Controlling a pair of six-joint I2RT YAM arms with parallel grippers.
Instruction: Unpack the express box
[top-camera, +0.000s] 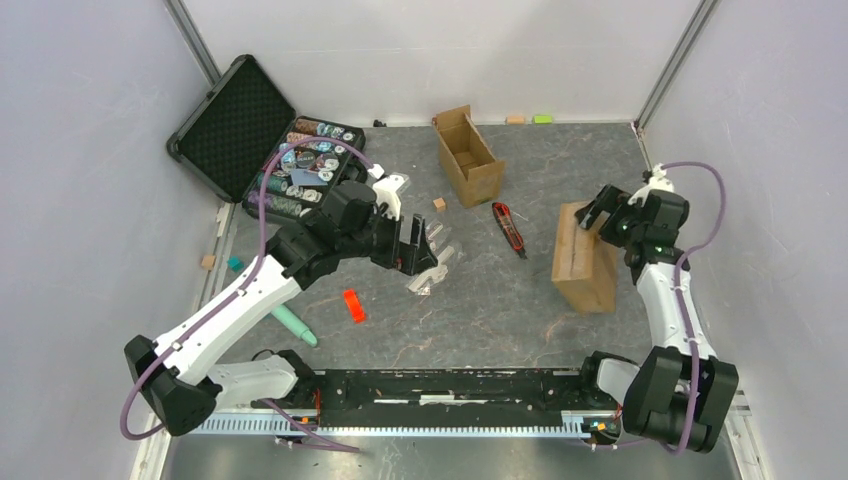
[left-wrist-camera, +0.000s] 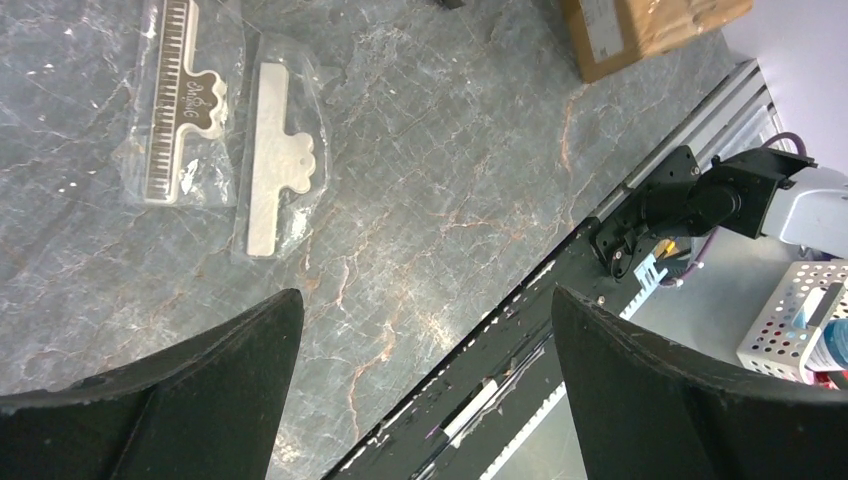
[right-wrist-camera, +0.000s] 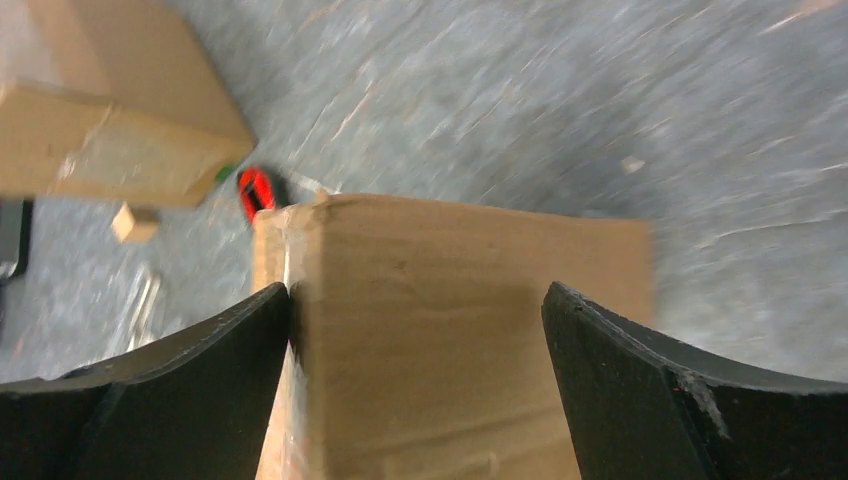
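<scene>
The express box, brown cardboard, lies on the right side of the table. My right gripper is at its far end. In the right wrist view the box fills the space between the open fingers of the right gripper: the left finger touches the box's edge and the right finger stands a little off it. That view is blurred. My left gripper is open and empty above the table's middle. In the left wrist view, where the left gripper shows, a corner of the box with its white label is at the top right.
Two bagged clips lie under my left gripper. A narrow open cardboard box stands at the back. A red box cutter, an orange piece, a teal tool and an open black case of chips are around.
</scene>
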